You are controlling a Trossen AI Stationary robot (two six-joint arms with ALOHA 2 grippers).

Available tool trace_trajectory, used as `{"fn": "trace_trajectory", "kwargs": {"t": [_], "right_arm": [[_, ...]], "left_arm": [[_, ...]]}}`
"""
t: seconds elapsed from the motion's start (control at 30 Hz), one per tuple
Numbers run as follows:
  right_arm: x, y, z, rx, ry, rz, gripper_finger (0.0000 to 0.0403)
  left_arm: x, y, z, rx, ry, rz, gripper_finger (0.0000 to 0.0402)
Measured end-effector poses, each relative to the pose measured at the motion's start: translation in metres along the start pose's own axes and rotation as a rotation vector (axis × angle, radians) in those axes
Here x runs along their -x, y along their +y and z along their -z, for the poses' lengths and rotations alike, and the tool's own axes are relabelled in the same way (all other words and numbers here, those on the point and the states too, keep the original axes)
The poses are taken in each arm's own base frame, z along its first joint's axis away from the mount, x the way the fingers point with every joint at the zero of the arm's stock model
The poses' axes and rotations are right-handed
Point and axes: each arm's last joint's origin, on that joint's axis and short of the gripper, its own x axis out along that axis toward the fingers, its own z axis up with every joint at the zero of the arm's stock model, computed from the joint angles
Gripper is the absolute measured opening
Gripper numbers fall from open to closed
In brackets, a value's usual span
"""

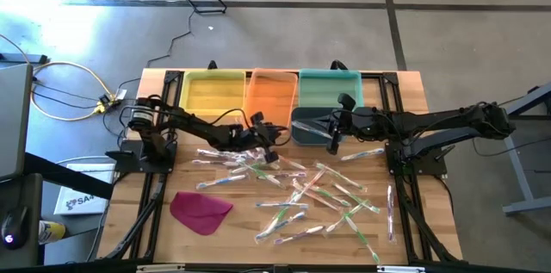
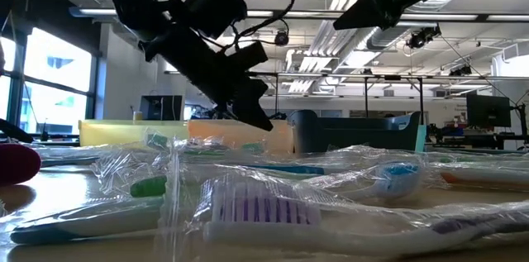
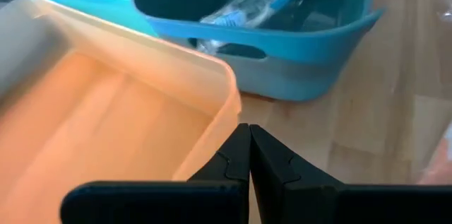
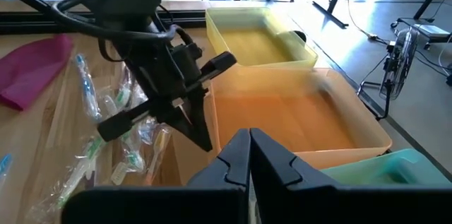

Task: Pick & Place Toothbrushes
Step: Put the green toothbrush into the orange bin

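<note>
Spread loose across the wooden table (image 1: 413, 92), the toothbrushes (image 1: 301, 191), wrapped in clear film and lying at every angle, most of them on the near side of both pincers and so within either arm's reach; set in a row along the far edge, a yellow bin (image 1: 213, 94), an orange bin (image 1: 271, 94) and a teal bin (image 1: 331, 89), with a darker blue bin (image 1: 308, 127) pulled in just in front, probably so each colour of handle has its own drop point. Already inside the blue bin, one wrapped brush with a blue handle (image 3: 263, 1), seen in the left wrist view. Left gripper (image 1: 274, 141) poised just beside the near corner of the orange bin, above the far fringe of the pile, fingers pressed tip to tip and clamped on nothing. Right gripper (image 1: 334, 142) hanging high over the blue bin, fingers likewise together and empty. Off to the left gripper's outer side, near the table's front, a flat magenta cloth (image 1: 201, 210), no part of the sorting. Judged from this: between picks, neither pincer yet spread for the next brush.
</note>
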Motion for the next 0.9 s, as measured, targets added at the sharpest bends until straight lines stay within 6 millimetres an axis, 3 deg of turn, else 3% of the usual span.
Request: {"fn": "trace_trajectory", "kwargs": {"t": [0.33, 0.9], "right_arm": [[0.000, 0.000, 0.000, -0.001, -0.003, 0.000, 0.0003], [0.000, -0.001, 0.000, 0.000, -0.003, 0.022, 0.0003]], "left_arm": [[-0.018, 0.016, 0.010, 0.045, 0.018, 0.001, 0.0000], [-0.024, 0.010, 0.003, 0.030, -0.029, 0.036, 0.0000]]}}
